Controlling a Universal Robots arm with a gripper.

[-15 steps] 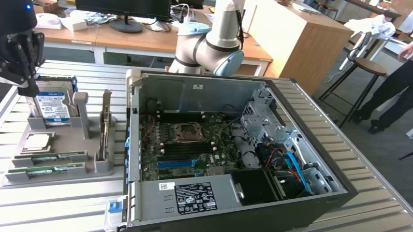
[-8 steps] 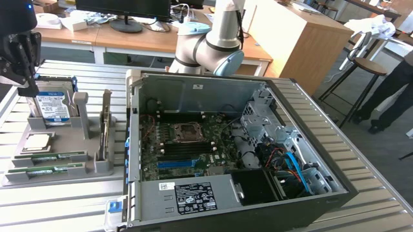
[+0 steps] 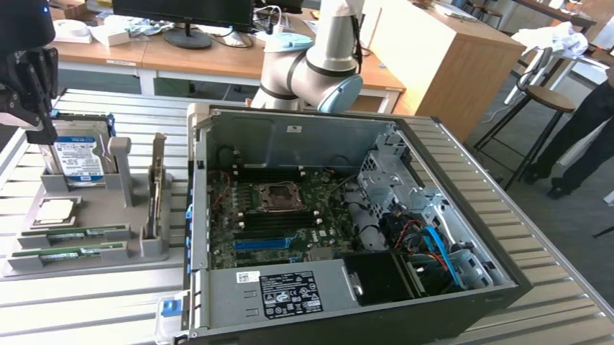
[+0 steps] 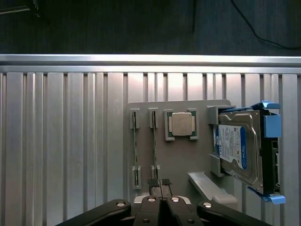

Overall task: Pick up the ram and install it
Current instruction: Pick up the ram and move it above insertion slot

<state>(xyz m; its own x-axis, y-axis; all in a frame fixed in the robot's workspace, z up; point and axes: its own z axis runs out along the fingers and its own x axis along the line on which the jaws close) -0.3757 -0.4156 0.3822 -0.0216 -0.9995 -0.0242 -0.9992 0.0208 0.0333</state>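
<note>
Two ram sticks lie in slots of the grey parts tray [image 3: 96, 269]: one ram [image 3: 77, 233] behind another ram [image 3: 67, 253]. In the wrist view they stand on edge side by side, ram [image 4: 135, 150] and ram [image 4: 154, 150]. My gripper [image 3: 44, 135] hangs high over the tray's near end, above the ram sticks. Its fingers are shut with nothing between them, and in the wrist view the gripper [image 4: 160, 182] lines up close to the second stick. The open computer case [image 3: 499, 266] lies to the exterior view's right with its motherboard [image 3: 278, 223] exposed.
The tray also carries a blue-labelled hard drive [image 3: 77, 154], a CPU [image 3: 53, 210] and an upright expansion card [image 3: 157, 194]. A blue slot [image 3: 261, 243] shows on the motherboard. A person [image 3: 585, 136] and a stool [image 3: 547, 97] stand at the exterior view's right.
</note>
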